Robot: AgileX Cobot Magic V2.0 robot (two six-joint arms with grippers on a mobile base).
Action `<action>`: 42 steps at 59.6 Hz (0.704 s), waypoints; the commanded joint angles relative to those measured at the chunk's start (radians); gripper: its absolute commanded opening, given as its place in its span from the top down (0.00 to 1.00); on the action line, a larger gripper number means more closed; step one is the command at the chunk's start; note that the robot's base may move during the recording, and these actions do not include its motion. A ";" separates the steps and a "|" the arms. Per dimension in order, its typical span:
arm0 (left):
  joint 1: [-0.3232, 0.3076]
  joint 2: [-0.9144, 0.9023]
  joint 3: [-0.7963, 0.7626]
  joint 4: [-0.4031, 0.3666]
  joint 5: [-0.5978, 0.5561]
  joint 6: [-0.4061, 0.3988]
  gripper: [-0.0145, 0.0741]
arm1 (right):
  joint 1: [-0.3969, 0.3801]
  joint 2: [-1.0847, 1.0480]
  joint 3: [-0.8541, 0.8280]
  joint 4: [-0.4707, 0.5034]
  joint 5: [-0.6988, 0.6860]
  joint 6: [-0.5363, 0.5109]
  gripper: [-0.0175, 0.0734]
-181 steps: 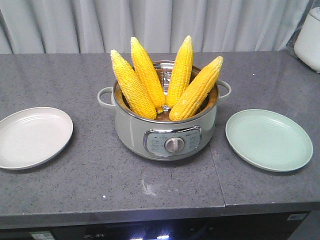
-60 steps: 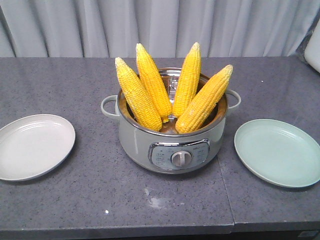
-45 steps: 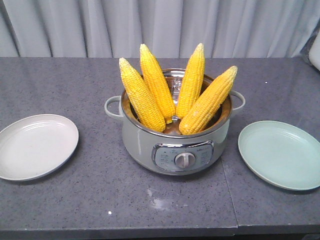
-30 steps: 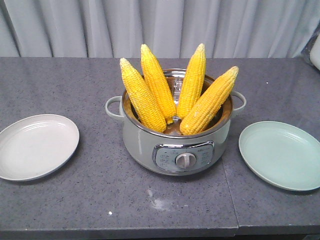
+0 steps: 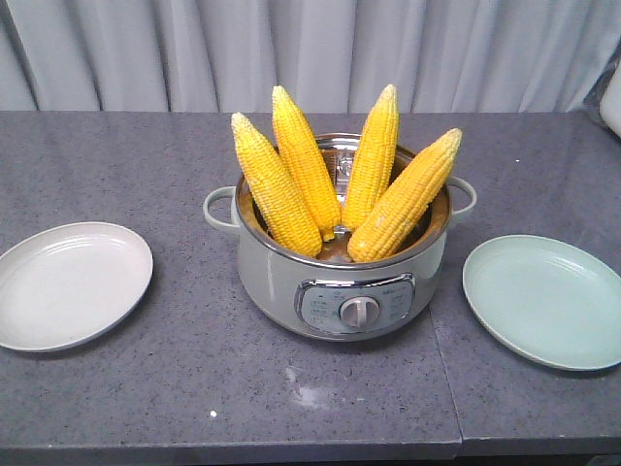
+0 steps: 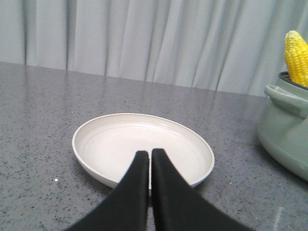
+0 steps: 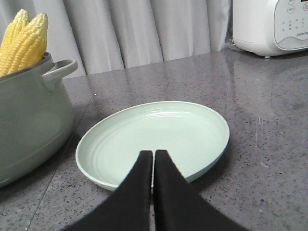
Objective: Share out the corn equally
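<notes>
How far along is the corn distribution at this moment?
Done: nothing yet. All four corn cobs stand in the cooker pot; the white plate and green plate are both bare. In hand: nothing; the left gripper and right gripper are shut, empty, each facing its plate. Left: move two cobs to each plate.

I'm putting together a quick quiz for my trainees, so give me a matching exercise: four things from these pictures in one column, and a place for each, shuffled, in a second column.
Column one
1. corn
2. cream plate
3. pale green plate
4. white appliance

Column two
A. right of the pot, front view
B. at the back by the curtain, right wrist view
C. leaning in the pot
D. left of the pot, front view

Pairs: 1-C, 2-D, 3-A, 4-B
</notes>
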 commanded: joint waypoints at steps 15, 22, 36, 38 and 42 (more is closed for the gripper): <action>-0.001 -0.014 -0.023 -0.009 -0.082 -0.009 0.84 | -0.004 -0.007 0.018 -0.011 -0.073 -0.007 0.81; -0.001 -0.014 -0.023 -0.009 -0.082 -0.009 0.84 | -0.004 -0.007 0.018 -0.011 -0.073 -0.007 0.81; -0.001 -0.014 -0.023 -0.009 -0.082 -0.009 0.84 | -0.004 -0.007 0.018 -0.011 -0.073 -0.007 0.81; -0.001 -0.014 -0.023 -0.009 -0.082 -0.009 0.84 | -0.004 -0.007 0.018 -0.011 -0.073 -0.007 0.81; -0.001 -0.014 -0.023 -0.009 -0.082 -0.009 0.84 | -0.004 -0.007 0.018 -0.011 -0.073 -0.007 0.81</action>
